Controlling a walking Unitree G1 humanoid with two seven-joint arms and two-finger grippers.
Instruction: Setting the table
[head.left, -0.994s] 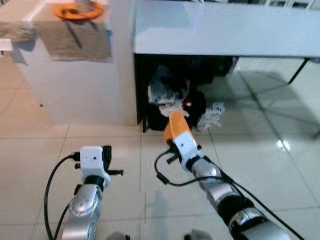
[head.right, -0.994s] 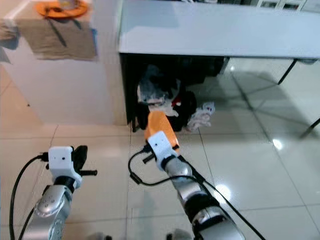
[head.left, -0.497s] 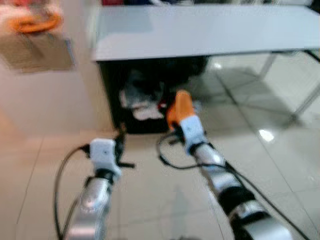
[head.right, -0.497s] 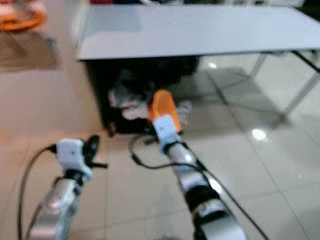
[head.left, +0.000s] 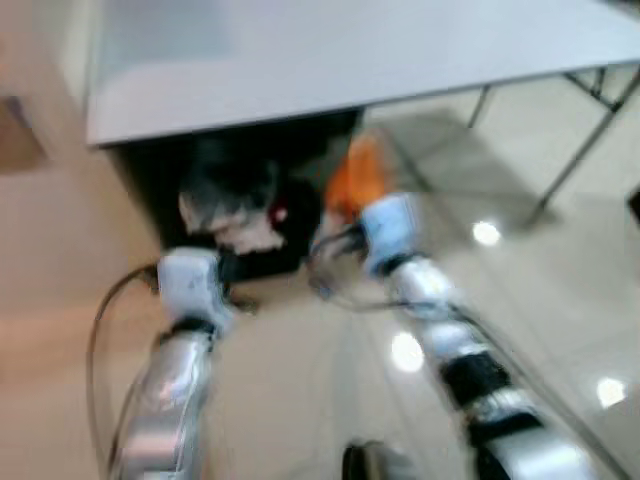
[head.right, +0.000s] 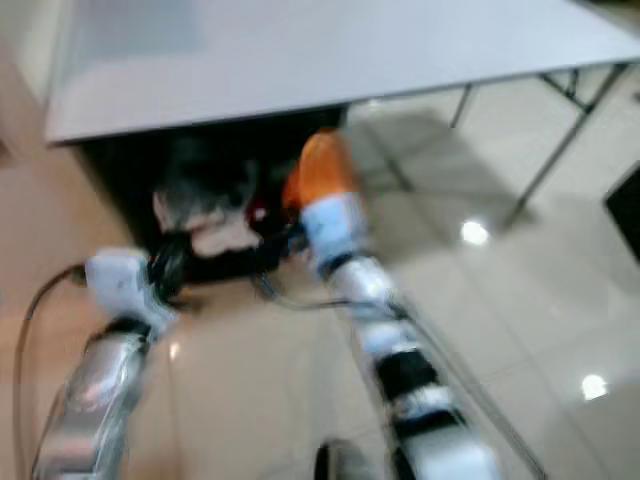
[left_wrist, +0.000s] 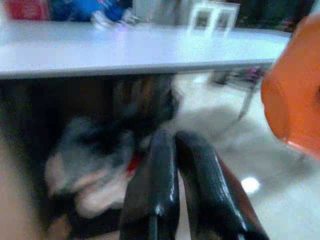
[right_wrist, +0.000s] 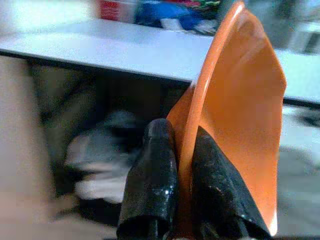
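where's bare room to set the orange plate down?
The grey table top is bare across its visible span, right ahead. Under it is crowded: a dark clothes pile. The right claw grips the orange plate; the left claw carries nothing.

Long grey table (head.left: 330, 60), dark clutter heap (head.left: 235, 205) beneath, glossy beige tiled floor (head.left: 560, 290)
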